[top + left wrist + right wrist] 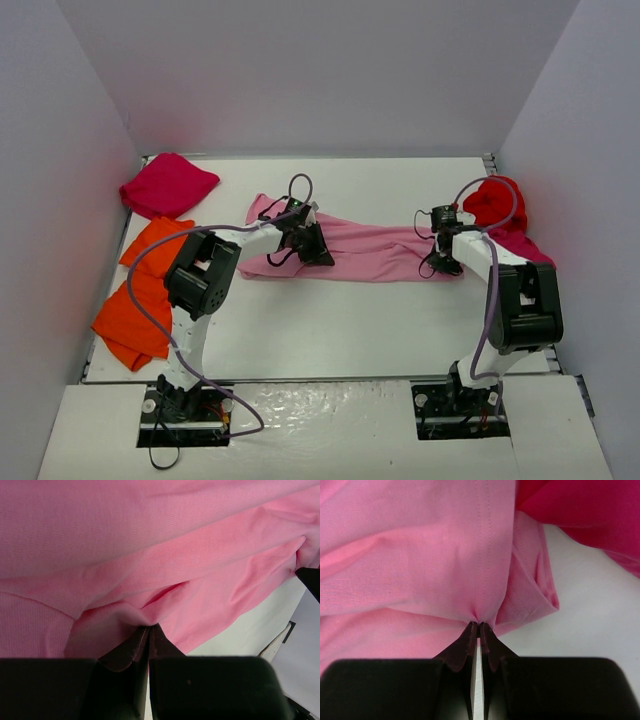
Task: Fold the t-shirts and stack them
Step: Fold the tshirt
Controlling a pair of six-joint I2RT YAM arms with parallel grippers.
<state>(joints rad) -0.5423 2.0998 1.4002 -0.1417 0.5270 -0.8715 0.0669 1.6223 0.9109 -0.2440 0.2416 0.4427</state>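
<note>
A light pink t-shirt (pixel 370 250) lies stretched sideways across the middle of the table. My left gripper (pixel 305 243) is at its left part, shut on a pinched fold of the pink cloth (pixel 150 545), the fingertips (pixel 148 628) pressed together. My right gripper (pixel 446 262) is at the shirt's right end, shut on a pinch of the same pink cloth (pixel 420 555) near a stitched seam, beside a sleeve (pixel 532 590). The other t-shirts lie at the table's sides.
A magenta t-shirt (pixel 168 185) is bunched at the back left. Two orange ones (pixel 150 245) (pixel 132 320) lie along the left edge. A bright red one (pixel 497 203) sits at the right over a magenta one (pixel 527 245), close to my right gripper. White walls enclose the table.
</note>
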